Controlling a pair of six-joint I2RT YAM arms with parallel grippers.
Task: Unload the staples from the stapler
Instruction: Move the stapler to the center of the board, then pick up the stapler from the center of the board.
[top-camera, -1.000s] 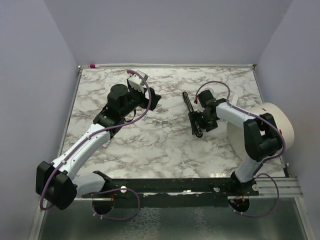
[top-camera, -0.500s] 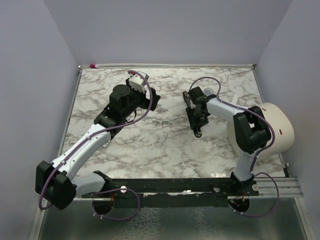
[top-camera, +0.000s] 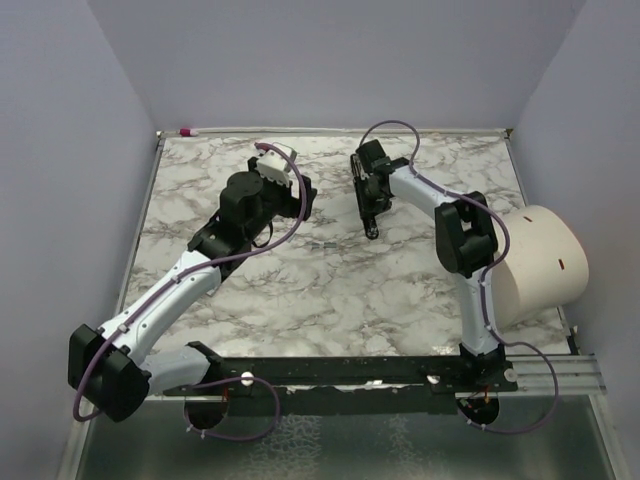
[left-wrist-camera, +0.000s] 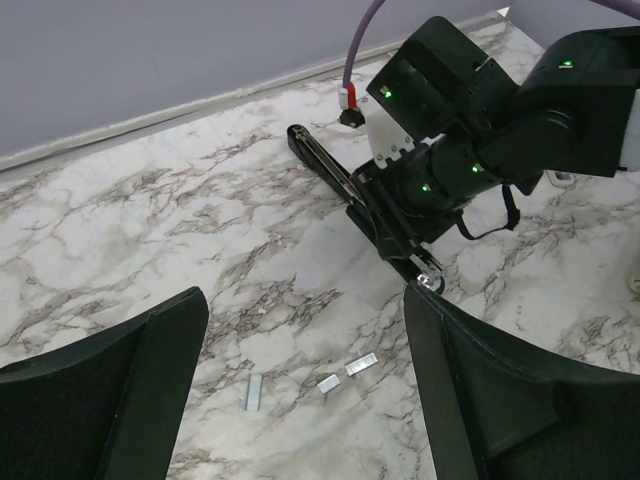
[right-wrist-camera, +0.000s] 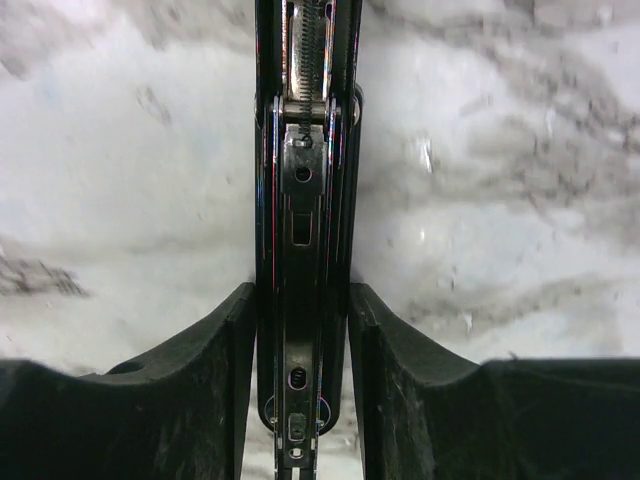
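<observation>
Two grippers are sharing the work on the white, grey-veined marble tabletop (left-wrist-camera: 150, 220).
The right gripper (right-wrist-camera: 303, 330) is clamping the long, thin black stapler (right-wrist-camera: 303, 180) at the far middle, its grey metal rail and coiled spring facing the camera, probably to shift it farther back and left. The left gripper (left-wrist-camera: 305, 310) is hanging wide apart, empty, above three short silvery staples (left-wrist-camera: 328, 383) lying nearby.

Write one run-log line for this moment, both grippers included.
left gripper: open, empty | right gripper: shut on stapler | staples: three pieces on table
</observation>
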